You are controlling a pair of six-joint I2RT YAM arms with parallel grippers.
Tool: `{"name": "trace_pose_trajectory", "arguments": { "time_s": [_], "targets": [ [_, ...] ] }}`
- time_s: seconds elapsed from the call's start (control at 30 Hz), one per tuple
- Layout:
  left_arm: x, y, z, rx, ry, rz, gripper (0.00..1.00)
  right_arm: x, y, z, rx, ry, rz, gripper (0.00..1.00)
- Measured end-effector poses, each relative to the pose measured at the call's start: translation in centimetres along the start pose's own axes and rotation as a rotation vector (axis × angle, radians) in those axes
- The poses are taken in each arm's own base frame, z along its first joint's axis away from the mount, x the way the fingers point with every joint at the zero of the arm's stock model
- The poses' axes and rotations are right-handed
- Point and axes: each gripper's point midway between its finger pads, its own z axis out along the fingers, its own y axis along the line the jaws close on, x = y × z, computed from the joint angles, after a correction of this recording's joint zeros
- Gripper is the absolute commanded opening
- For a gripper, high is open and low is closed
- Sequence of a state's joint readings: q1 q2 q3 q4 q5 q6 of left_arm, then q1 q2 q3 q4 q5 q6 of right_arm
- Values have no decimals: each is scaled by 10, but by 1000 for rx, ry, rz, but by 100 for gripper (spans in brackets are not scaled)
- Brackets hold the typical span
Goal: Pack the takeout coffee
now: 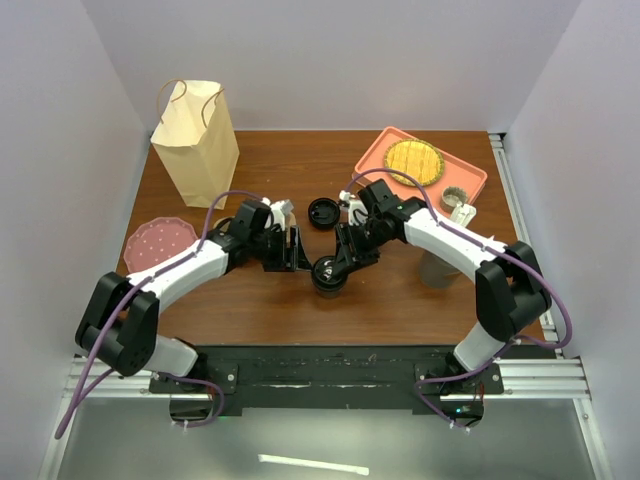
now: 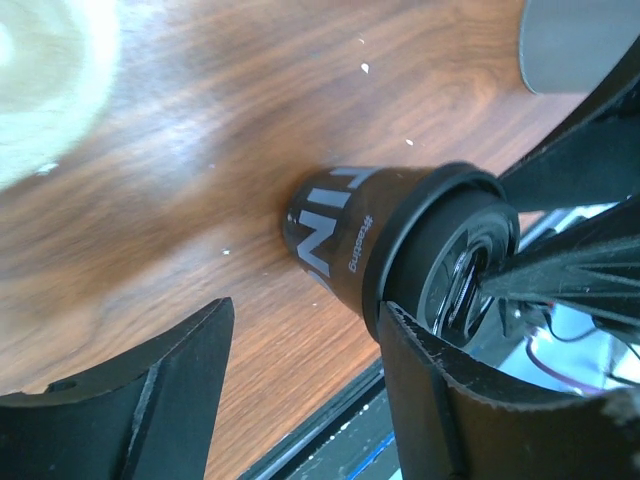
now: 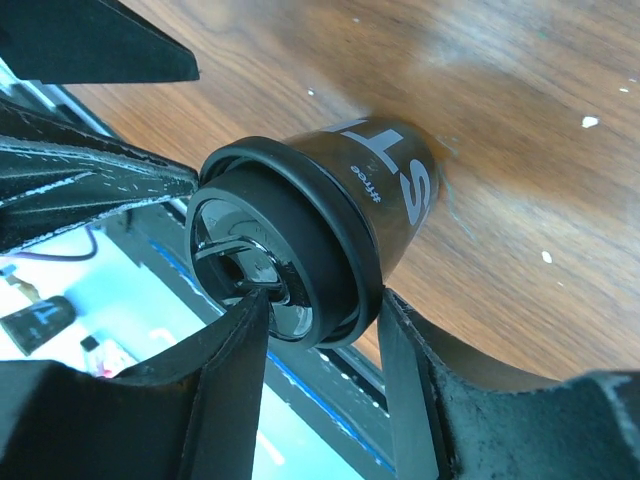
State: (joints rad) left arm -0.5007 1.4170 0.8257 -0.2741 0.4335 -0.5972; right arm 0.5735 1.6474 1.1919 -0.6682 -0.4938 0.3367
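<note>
Right hand [image 3: 320, 300] is part open at the takeout coffee's lid [image 3: 290, 250] rim, likely for lifting. Left hand [image 2: 305, 310] open beside it, one finger [image 2: 420, 380] touching, seemingly to steady it

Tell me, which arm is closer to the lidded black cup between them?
Right. The right end effector straddles the black cup at its lid; the left end effector sits just beside it.

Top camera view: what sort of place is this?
Probably a robotics test booth staged as a takeout counter: plain pale walls box in a wooden table, robot arms are bolted at its edge, and props include a paper bag and black coffee cup.
</note>
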Motion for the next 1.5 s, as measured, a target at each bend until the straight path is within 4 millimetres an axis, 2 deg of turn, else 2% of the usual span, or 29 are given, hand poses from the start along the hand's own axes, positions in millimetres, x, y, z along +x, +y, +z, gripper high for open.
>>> {"name": "trace_pose_trajectory", "arguments": {
  "time_s": [0.17,0.53,0.87,1.03,1.13,1.27,1.5],
  "targets": [
    [-7,-2,-6,-21,-10,6,70,0,5,4,-41,-39,58,46],
    [-6,-12,-13,11,-11,-5,72,1,6,2,-45,-154,196,46],
    [-2,-18,-10,50,-4,-7,67,-4,5,2,-50,-230,299,47],
    [3,-18,-1,68,16,-11,64,-5,6,3,-55,-238,318,47],
    [4,-19,4,75,22,-6,62,-6,7,3,-57,-240,323,49],
    [5,-18,8,71,29,-7,59,-5,6,3,-53,-239,324,59],
    [-2,-17,10,34,40,18,57,-7,-1,-2,3,-239,279,63]
  ]
}}
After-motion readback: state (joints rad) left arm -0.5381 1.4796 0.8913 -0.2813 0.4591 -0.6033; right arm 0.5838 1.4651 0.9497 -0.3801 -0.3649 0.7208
